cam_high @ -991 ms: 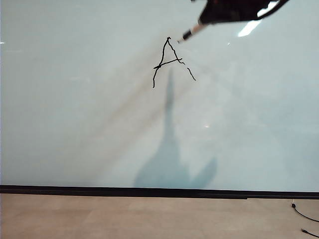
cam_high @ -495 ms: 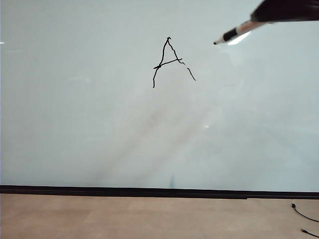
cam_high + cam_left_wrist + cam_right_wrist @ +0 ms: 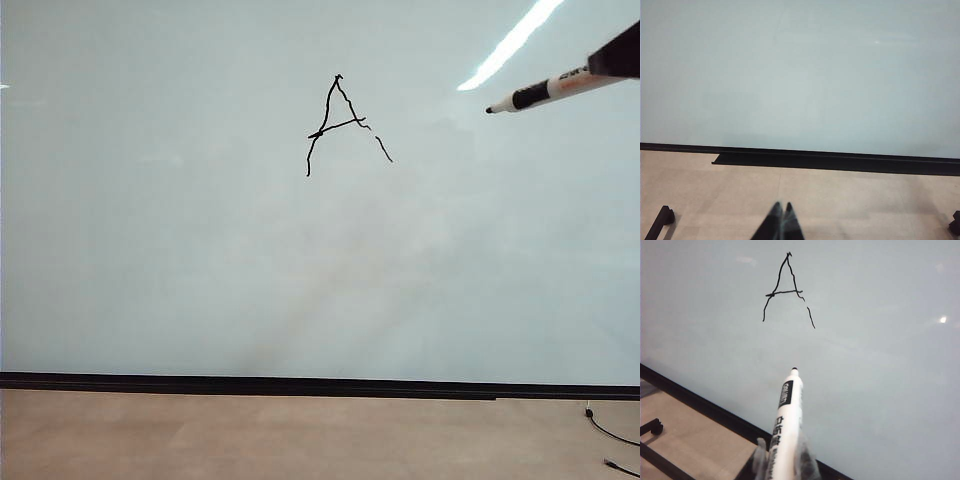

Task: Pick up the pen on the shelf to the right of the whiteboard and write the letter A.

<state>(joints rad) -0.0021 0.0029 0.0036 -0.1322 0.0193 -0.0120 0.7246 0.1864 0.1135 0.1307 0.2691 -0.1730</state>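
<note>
Left gripper (image 3: 782, 220) sits pinched together, empty, bottom centre of its view. Letter A (image 3: 345, 125) is upper middle on the whiteboard (image 3: 200, 260). Right gripper (image 3: 785, 460) clamps the pen (image 3: 545, 93) upper right; light, stiff, slick barrel, so grip mid-barrel.

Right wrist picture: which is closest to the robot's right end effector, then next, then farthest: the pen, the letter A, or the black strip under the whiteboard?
1. The pen: held in the right end effector, which is shut on it.
2. The black strip: along the whiteboard's lower edge, just past the end effector.
3. The letter A: well beyond the pen's tip, higher on the board.
</note>
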